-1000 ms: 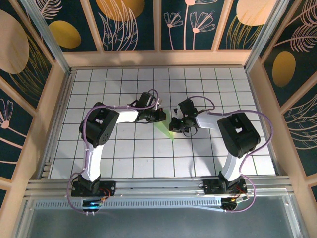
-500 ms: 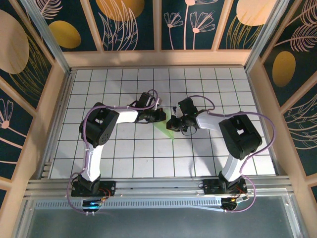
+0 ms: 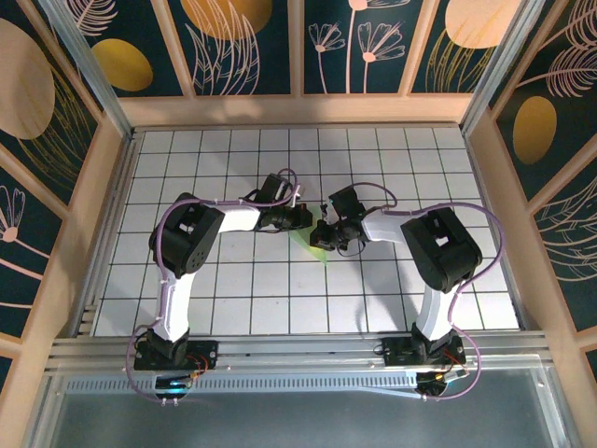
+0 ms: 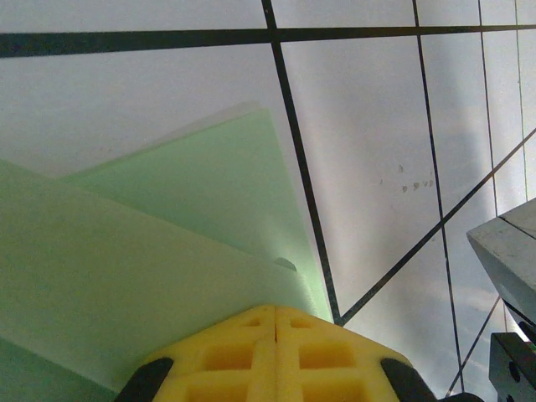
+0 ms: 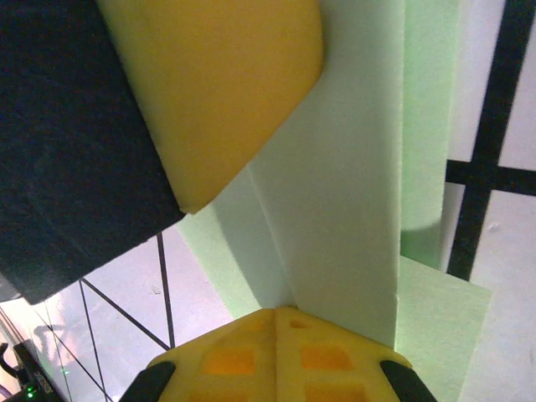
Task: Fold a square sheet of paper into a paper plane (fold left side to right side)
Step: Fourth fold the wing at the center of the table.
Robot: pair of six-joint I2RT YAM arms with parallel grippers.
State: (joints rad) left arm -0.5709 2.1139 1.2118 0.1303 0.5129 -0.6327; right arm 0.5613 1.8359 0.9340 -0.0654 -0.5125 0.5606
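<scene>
1. A white table ruled into square tiles by black lines [image 3: 187, 159] is seen from above. It is enclosed by dark walls painted with leaves and flowers [image 3: 252, 37].
2. Two white-and-black robot arms are bolted at the near edge. The left arm [image 3: 191, 238] and the right arm [image 3: 438, 247] are bent inward so that their tips meet near the table's middle.
3. A thin pale-green sheet of paper [image 3: 313, 250] lies on the table under and between the two tips. It is already folded into a narrow, pointed shape of overlapping layers. The early folds are judged done, and the final creasing into a finished dart appears to remain.
4. The left gripper [image 3: 300, 217] has its yellow fingertips pressed together at the paper's edge.
5. The right gripper [image 3: 323, 233] is likewise closed tight, at the foot of a raised flap. Whether paper is caught between either pair cannot be told.
</scene>
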